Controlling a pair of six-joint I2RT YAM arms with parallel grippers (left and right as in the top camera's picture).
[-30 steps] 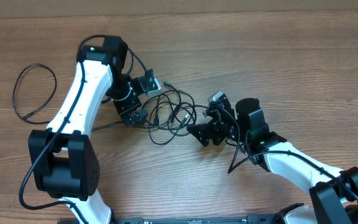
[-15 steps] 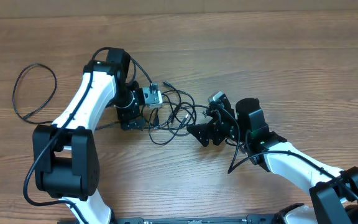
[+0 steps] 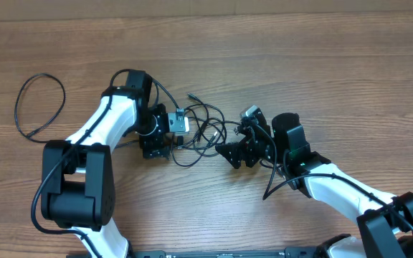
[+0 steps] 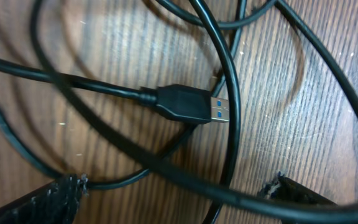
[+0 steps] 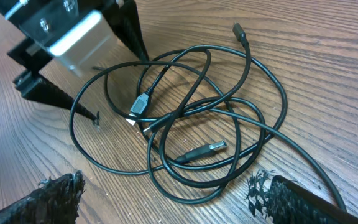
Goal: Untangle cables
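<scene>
Black cables lie in one knot. The left gripper stands wide open over this knot, the right gripper wide open beside it, probably to seize strands.

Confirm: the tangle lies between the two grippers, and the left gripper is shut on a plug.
Wrong on the grip. The left gripper is open: the left wrist view shows the plug lying loose, untouched by its fingers. The tangle does lie between it and the right gripper.

Black cables with a blue-tongued plug; streaky brown wood-grain table; white-and-black left arm
</scene>
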